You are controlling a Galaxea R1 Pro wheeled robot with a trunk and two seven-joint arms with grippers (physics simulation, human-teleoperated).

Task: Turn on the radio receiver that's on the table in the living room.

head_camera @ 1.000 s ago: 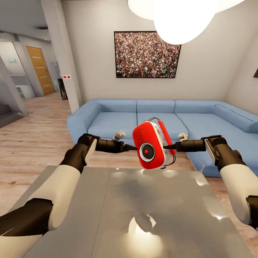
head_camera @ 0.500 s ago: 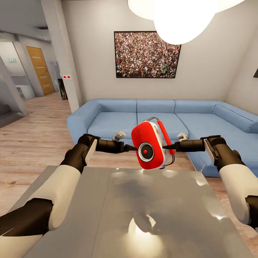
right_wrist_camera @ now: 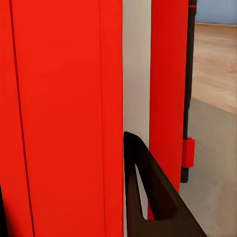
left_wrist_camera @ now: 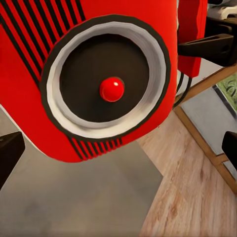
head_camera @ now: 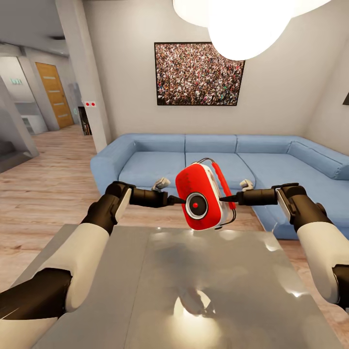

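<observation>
The radio receiver [head_camera: 202,196] is off the table [head_camera: 121,291], held in the air above its far edge, in front of the blue sofa [head_camera: 271,160]. Its dial centre [left_wrist_camera: 112,89] is red, so I judge it not yet switched on; pressing that button is what remains. It has a red body, white trim and a black round dial. The right gripper [head_camera: 224,198] is clamped on its right side. The left gripper [head_camera: 180,199] has its fingers spread apart, pointed at the dial.
</observation>
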